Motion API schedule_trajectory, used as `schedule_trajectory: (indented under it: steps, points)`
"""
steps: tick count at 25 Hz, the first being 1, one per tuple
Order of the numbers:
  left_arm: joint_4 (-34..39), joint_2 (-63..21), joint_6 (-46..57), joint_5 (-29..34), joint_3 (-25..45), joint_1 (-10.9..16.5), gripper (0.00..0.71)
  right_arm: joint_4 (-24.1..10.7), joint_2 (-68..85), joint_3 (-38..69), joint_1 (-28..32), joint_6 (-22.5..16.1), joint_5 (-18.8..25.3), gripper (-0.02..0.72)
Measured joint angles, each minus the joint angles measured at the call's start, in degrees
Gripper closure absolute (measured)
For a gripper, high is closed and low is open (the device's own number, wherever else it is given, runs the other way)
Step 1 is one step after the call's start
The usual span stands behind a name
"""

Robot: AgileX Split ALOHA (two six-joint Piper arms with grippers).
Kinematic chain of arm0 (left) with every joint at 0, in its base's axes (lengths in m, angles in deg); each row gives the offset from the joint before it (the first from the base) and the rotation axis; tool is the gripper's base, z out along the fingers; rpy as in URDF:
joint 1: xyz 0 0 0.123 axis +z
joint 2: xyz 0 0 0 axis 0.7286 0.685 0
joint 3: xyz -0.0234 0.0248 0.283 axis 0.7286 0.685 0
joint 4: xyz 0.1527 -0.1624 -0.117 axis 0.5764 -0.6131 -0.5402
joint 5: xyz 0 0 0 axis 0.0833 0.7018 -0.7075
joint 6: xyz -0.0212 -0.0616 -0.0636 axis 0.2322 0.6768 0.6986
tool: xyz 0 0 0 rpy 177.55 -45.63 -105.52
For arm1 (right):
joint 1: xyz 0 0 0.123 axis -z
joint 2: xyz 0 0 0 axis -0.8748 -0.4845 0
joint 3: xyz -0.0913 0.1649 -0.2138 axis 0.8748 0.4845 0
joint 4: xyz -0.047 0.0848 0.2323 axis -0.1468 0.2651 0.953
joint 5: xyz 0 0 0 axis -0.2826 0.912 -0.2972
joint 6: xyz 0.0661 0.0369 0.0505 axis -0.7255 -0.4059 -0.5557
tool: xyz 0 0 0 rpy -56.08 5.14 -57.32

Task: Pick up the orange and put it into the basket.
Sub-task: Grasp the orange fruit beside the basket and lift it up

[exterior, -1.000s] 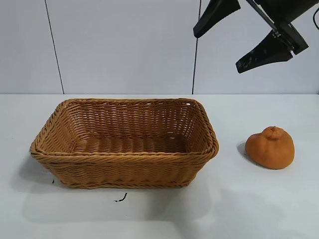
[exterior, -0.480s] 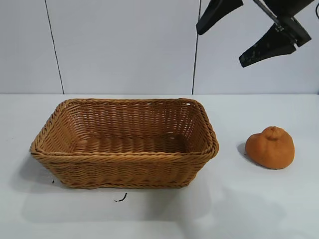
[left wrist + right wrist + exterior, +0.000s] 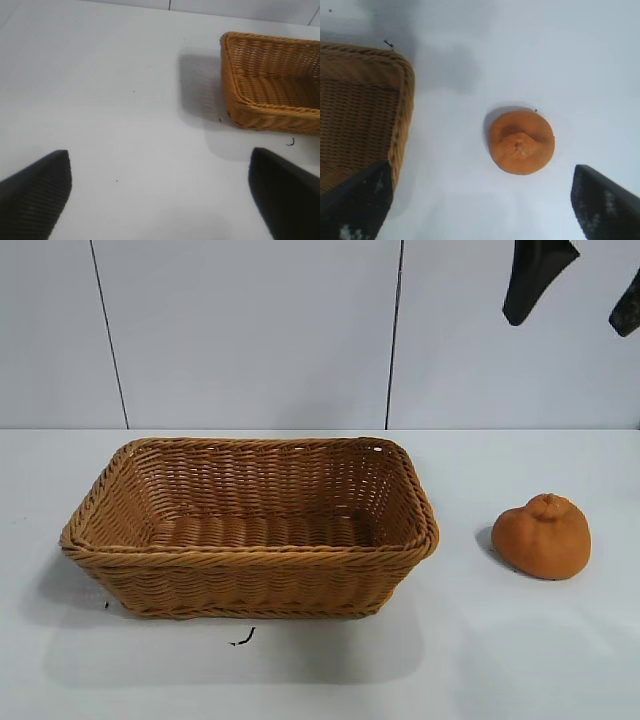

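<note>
The dull-orange, knobbed orange (image 3: pixel 542 538) rests on the white table to the right of the wicker basket (image 3: pixel 250 552), a short gap between them. High above the orange hangs my right gripper (image 3: pixel 580 290), open and empty, only its two dark fingers showing at the top edge. From the right wrist the orange (image 3: pixel 521 142) lies below and between the spread fingers of that gripper (image 3: pixel 480 177), with the basket (image 3: pixel 402 100) corner beside one finger. My left gripper (image 3: pixel 159 159) is open over bare table, away from the basket's (image 3: pixel 270 112) end.
A white wall stands behind the table. A small black mark (image 3: pixel 242 639) lies on the table in front of the basket. The basket holds nothing.
The right gripper has swung up and to the right, from over the basket's right end to above the orange. Orange and basket have not moved.
</note>
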Motion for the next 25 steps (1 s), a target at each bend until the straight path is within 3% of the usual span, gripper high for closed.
schedule_trajectory:
  steps: [8, 14, 25]
  points:
    - [0.0, 0.0, 0.0, 0.0, 0.0, 0.0, 0.018, 0.2, -7.5, -0.2, 3.8, -0.6, -2.0, 0.008]
    - [0.0, 0.0, 0.0, 0.0, 0.0, 0.0, 0.018, 3.1, -14.5, -0.2, 3.8, -0.3, -2.4, 0.008]
    - [0.0, 0.0, 0.0, 0.0, 0.0, 0.0, 0.018, 3.4, -24.7, -0.2, 3.8, -0.1, -4.3, 0.008]
